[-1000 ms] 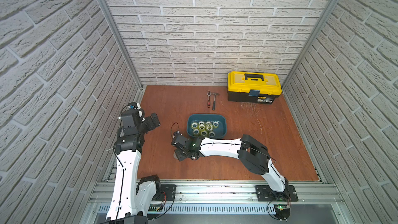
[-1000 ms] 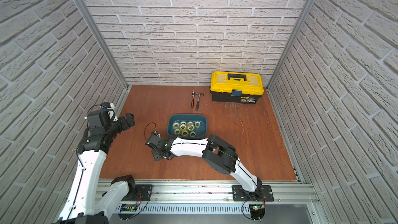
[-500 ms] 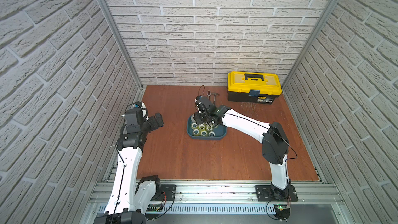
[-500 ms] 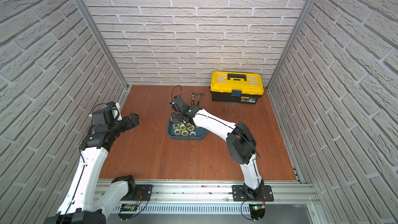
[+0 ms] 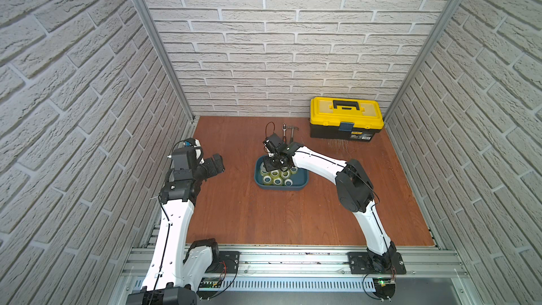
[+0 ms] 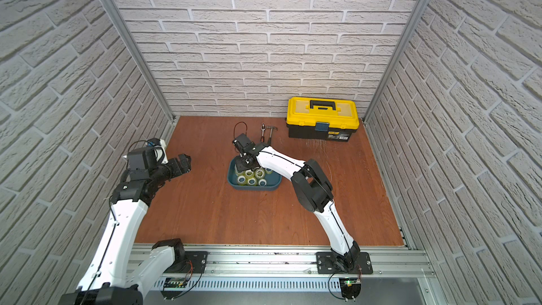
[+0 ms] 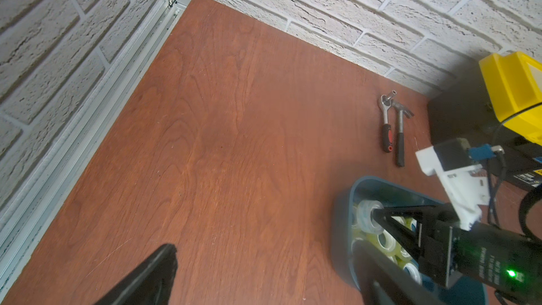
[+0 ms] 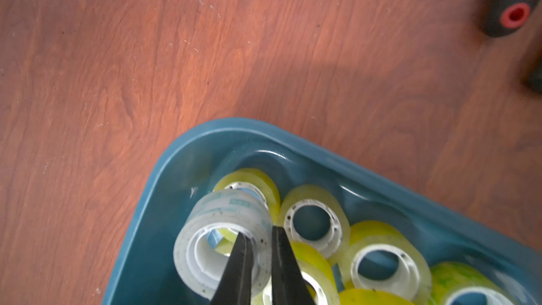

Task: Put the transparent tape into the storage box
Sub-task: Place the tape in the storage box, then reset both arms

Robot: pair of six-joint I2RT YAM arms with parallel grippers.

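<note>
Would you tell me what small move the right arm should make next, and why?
Probably open the right jaws. They are shut on the wall of a clear roll that hangs over a corner of the box, above the yellowish rolls already there, so letting go should drop it in.

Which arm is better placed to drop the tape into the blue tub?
Right. The right gripper is shut on the transparent tape over the storage box corner; the left gripper hangs open, off to the side.
</note>
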